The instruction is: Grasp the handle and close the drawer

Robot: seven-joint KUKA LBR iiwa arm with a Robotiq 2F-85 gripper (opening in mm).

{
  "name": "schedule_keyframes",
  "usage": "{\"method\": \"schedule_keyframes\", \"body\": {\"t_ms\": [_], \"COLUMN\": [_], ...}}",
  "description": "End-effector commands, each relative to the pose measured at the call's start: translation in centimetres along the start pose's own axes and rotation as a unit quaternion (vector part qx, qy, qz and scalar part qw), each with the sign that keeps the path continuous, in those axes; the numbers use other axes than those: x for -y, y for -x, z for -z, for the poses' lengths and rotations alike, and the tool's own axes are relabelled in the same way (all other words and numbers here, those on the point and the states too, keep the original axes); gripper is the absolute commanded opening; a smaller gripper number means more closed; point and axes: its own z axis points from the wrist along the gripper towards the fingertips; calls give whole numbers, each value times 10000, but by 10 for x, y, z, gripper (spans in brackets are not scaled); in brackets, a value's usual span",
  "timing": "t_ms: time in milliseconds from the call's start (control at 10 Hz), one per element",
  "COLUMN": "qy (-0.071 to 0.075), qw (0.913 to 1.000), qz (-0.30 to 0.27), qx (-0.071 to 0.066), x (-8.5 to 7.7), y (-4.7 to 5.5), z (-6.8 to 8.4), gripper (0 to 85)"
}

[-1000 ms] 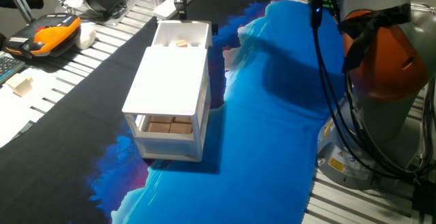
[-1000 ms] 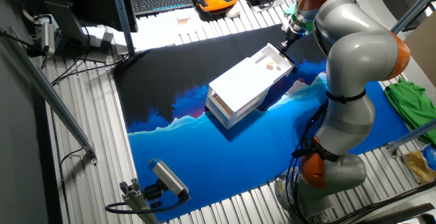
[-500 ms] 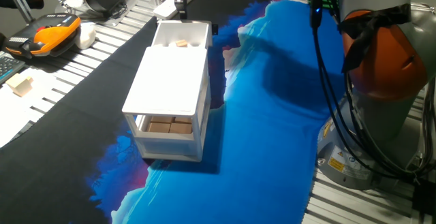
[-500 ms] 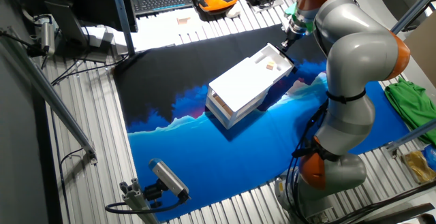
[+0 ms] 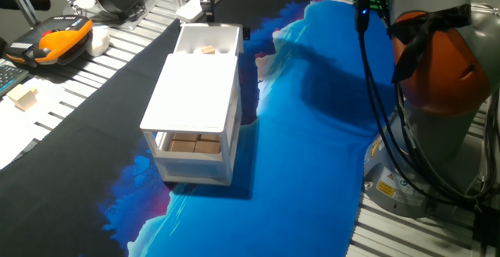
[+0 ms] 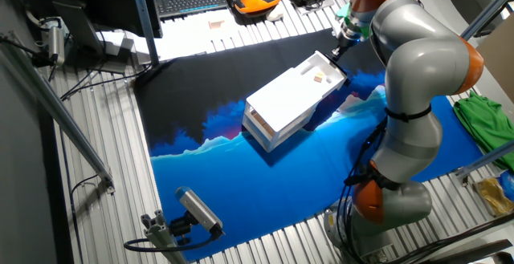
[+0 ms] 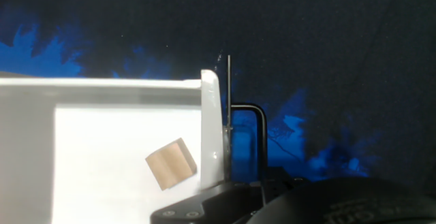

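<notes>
You will find no change over the last second: in both fixed views the gripper (image 5: 207, 7) sits at the same spot at the far end of the pulled-out drawer (image 5: 207, 40), and the drawer sticks out of the cabinet (image 5: 195, 101) just as far.

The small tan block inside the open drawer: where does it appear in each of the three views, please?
One fixed view: the tan block lies top centre, in the drawer that is pulled out beyond the cabinet top.
The other fixed view: the block lies upper right of centre, near the arm.
Hand view: the block lies lower centre-left, on the white drawer floor.
Shared landmark: the drawer's front wall, beside the block in every view.
</notes>
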Motion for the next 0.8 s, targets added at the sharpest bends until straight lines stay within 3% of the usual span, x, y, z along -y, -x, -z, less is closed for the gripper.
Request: {"method": "schedule_keyframes", "body": {"t_ms": [0, 200, 300, 400, 500, 600, 700], "qy": [-3, -24, -57, -221, -211, -342, -380], "qw": [10000, 9998, 9980, 9923, 9749, 9512, 9465], "qz": [0, -184, -621, -1215, -2212, -3061, -3198], "qx": [0, -25, -51, -79, -104, -163, -221], "x": [0, 0, 0, 0, 0, 0, 0], "y": [0, 0, 0, 0, 0, 0, 0], "z": [0, 0, 0, 0, 0, 0, 0], "gripper": [0, 0, 0, 0, 0, 0, 0]}}
